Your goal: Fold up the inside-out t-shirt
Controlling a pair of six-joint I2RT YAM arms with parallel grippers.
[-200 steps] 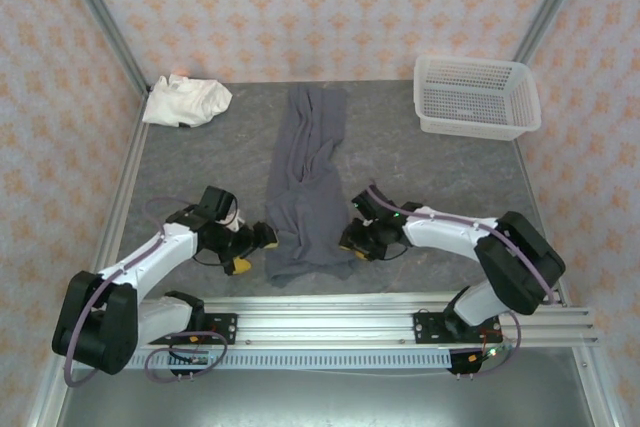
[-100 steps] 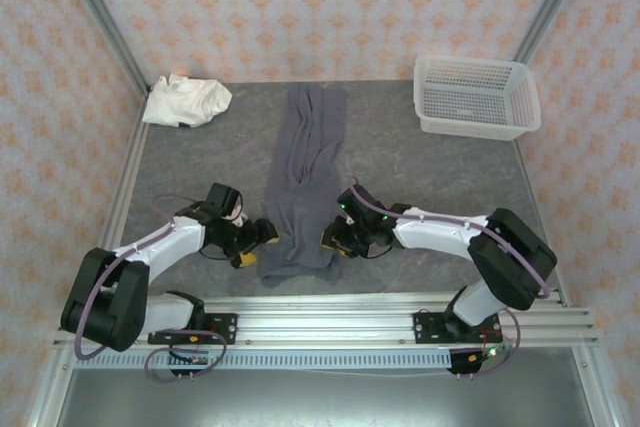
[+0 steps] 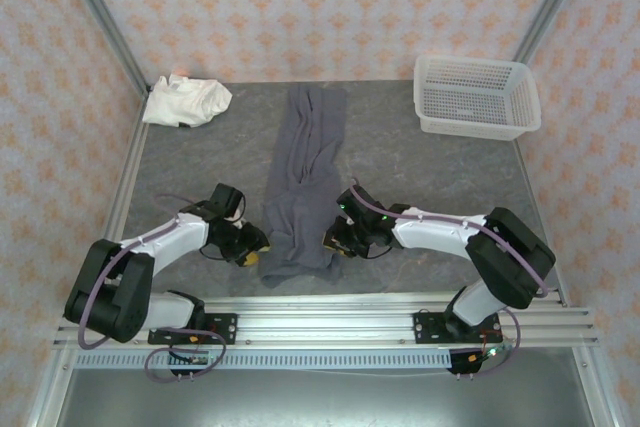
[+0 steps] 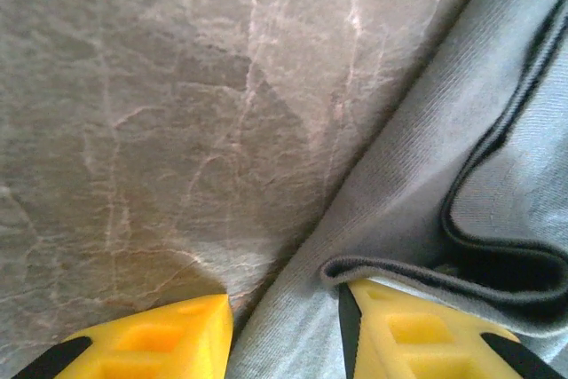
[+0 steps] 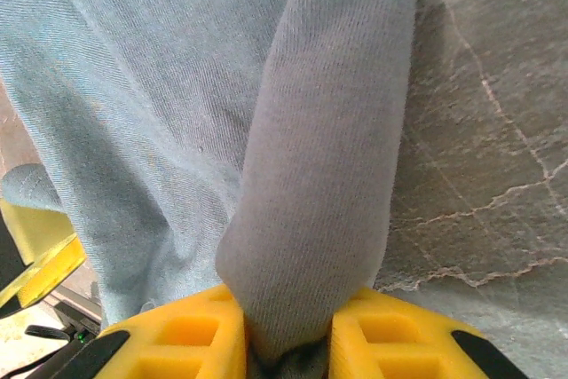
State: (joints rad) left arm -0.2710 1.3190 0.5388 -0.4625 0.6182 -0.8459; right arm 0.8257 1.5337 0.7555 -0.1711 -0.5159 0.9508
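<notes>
Well, starting at the far left, we see a small cream-white garment (image 3: 186, 100) bunched in the table's back corner, well apart from the work. Next comes the left gripper (image 4: 284, 317), low at the shirt's near left edge. Its yellow fingers (image 4: 146, 343) stand partly apart, one on the bare table (image 4: 133, 130) and the other at the folded hem. A flat strip of cloth lies loose in the gap, so we judge that nothing is pinched there yet.

The inside-out t-shirt (image 3: 303, 177) lies in the middle of the table as a long, narrow, rumpled strip running from near the arms toward the back wall. We reckon it light, limp and unable to hold a shape. It will drape and drag, and its layers may slide over one another. The hem corners at the near end look to us the best places to take it, both layers together.

On the right, the right gripper (image 5: 288, 326) stands part open around a raised ridge of the grey fabric at the near right edge. Further right, a white plastic basket (image 3: 475, 97) sits at the back. We can read no brand, label or writing anywhere; the shirt's cloth is plain.
</notes>
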